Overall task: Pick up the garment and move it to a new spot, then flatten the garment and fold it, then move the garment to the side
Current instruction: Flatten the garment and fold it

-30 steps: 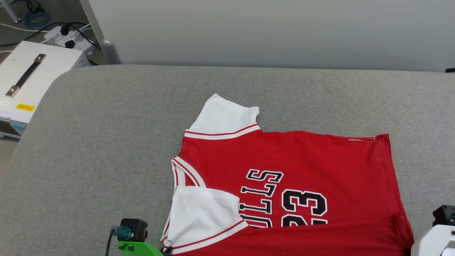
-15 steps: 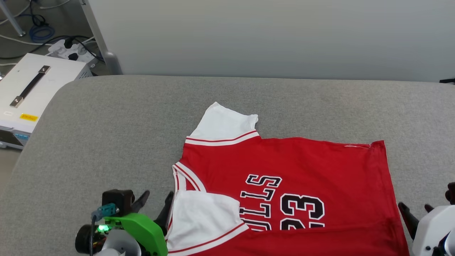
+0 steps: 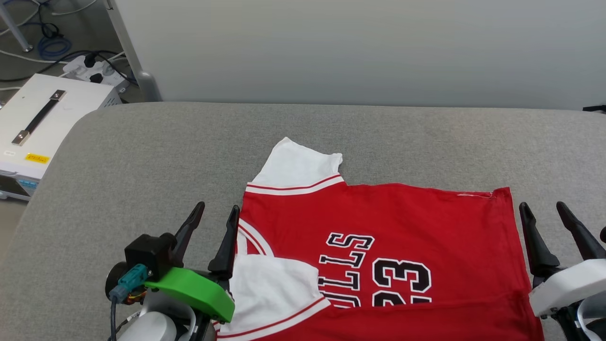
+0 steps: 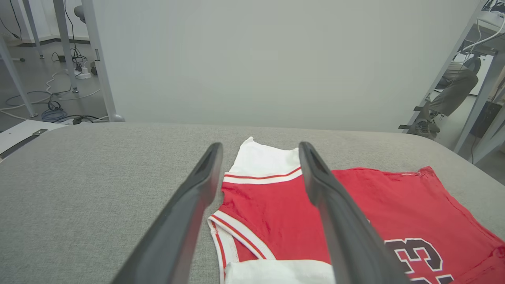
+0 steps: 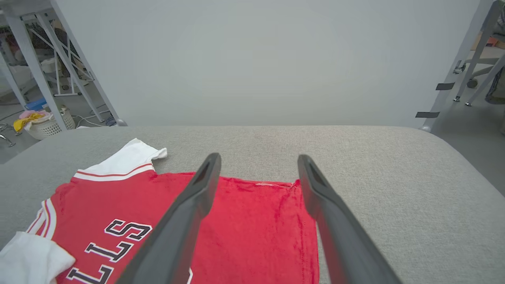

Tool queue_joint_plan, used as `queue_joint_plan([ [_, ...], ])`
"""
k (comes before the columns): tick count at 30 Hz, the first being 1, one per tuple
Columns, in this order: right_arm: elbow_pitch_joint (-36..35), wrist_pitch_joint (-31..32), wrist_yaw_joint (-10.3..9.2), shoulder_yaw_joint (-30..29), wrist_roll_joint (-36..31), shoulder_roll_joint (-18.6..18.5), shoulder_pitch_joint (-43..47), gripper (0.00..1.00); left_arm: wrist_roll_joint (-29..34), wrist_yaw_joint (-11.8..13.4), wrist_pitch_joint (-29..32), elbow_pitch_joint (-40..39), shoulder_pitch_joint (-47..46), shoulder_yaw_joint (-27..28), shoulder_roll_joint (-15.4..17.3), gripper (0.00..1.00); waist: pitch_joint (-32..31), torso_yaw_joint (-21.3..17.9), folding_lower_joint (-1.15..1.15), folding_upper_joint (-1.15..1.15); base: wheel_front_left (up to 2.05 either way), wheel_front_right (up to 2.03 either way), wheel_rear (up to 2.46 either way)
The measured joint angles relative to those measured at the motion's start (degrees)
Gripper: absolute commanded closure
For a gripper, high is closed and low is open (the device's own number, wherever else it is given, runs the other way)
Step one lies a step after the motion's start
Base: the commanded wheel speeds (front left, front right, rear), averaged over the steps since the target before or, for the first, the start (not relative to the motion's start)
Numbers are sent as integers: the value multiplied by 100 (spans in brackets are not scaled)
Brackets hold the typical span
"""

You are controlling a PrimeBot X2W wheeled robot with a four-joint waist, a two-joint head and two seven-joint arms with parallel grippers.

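Note:
The garment (image 3: 407, 222), a red T-shirt with white sleeves and black lettering with 23, lies spread on the grey padded table (image 3: 142, 156), its near edge folded over. One white sleeve sticks out at the far side and the other is folded onto the chest. My left gripper (image 3: 217, 212) stands open at the collar side, nothing between its fingers (image 4: 189, 213). My right gripper (image 3: 542, 209) stands open just off the hem side, also empty. The shirt (image 4: 272, 213) shows in the left wrist view, and its hem (image 5: 252, 228) in the right wrist view.
A white case with a black handle (image 3: 42, 118) sits on the floor left of the table, with cables and a power strip (image 3: 90, 66) behind it. A grey wall panel (image 3: 360, 47) runs along the table's far edge. Metal frame legs (image 5: 35, 67) stand beyond.
Both grippers have opened and risen into view beside the shirt, fingers pointing away. The camera has tilted a little, shifting the whole picture down. The shirt lies as before.

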Motion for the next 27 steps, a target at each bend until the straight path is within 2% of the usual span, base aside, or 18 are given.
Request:
queue_joint_plan([
  [7,130,-955,0,158,23,231,105,0,705,-345,-2,-112,345,717,-581,0,42,-12,0,0,0,0,0],
  [11,256,-1107,0,225,23,271,111,0,1106,-590,-2,-166,514,1110,-920,0,59,-44,0,0,0,0,0],
  [12,292,-1158,0,268,24,278,110,0,1307,-725,-2,-169,551,1300,-1079,0,84,-67,0,0,0,0,0],
  [16,309,-1190,0,358,37,260,80,0,1558,-1012,-2,-154,549,1612,-1280,0,196,-125,0,0,0,0,0],
  [22,269,-1202,0,449,40,233,-4,0,1783,-1355,-3,153,202,1725,-1282,0,450,-247,0,0,0,0,0],
  [24,232,-1195,0,480,40,233,-57,0,1818,-1439,93,327,-109,1651,-1178,0,555,-295,0,0,0,0,0],
  [27,178,-1179,0,552,40,233,-155,0,1863,-1549,573,547,-783,1471,-929,0,749,-379,0,0,0,0,0],
])
